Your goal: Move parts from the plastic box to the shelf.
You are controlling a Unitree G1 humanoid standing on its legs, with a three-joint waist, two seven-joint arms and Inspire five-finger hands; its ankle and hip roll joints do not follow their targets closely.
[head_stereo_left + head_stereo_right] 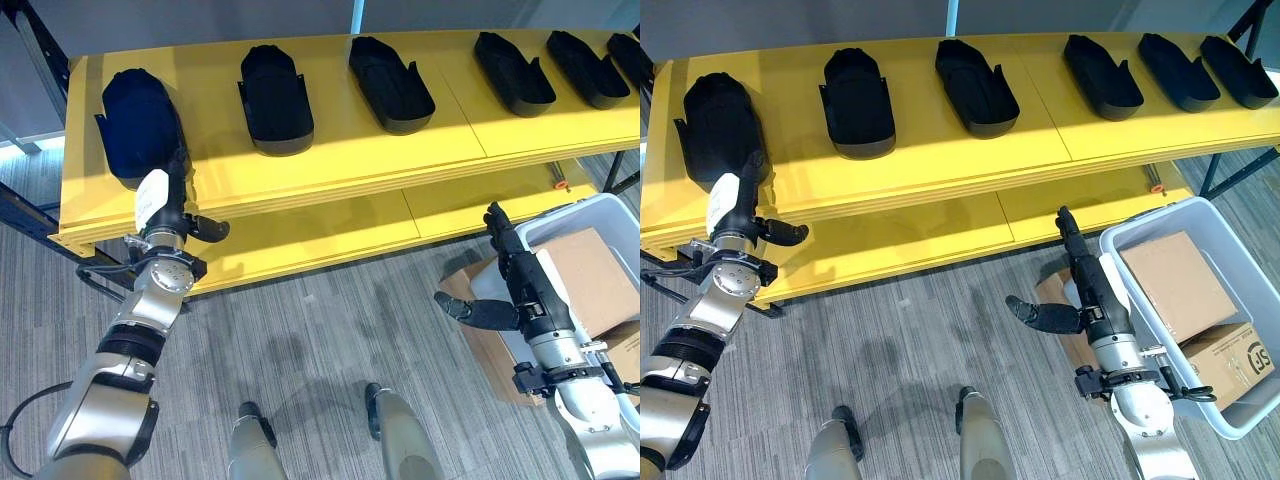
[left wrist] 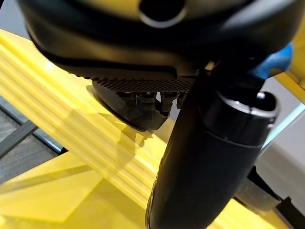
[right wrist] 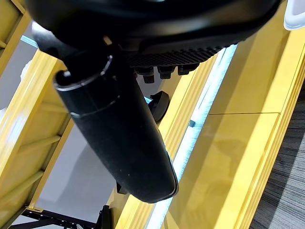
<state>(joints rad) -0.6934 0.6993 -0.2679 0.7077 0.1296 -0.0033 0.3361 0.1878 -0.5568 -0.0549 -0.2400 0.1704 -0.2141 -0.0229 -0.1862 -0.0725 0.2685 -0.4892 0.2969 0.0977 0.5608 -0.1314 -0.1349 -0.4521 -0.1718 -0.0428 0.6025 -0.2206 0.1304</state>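
Sitting in a row on the top board of the yellow shelf (image 1: pixel 330 150) are six black parts (image 1: pixel 391 84). The left hand (image 1: pixel 165 205) is reaching up to the front edge of the shelf, right by the part at the left end (image 1: pixel 138 122). Its fingers are lying straight against that part and its thumb is sticking out to the side, so it is not pinching anything. The right hand (image 1: pixel 1085 285) is hanging over the floor, just beside the grey plastic box (image 1: pixel 1215 225). Its fingers are pointing straight toward the shelf, its thumb is spread out, and it is holding nothing. Cardboard boxes (image 1: pixel 1175 280) are lying inside the plastic box. Another cardboard piece (image 1: pixel 480 340) is lying on the floor next to it.
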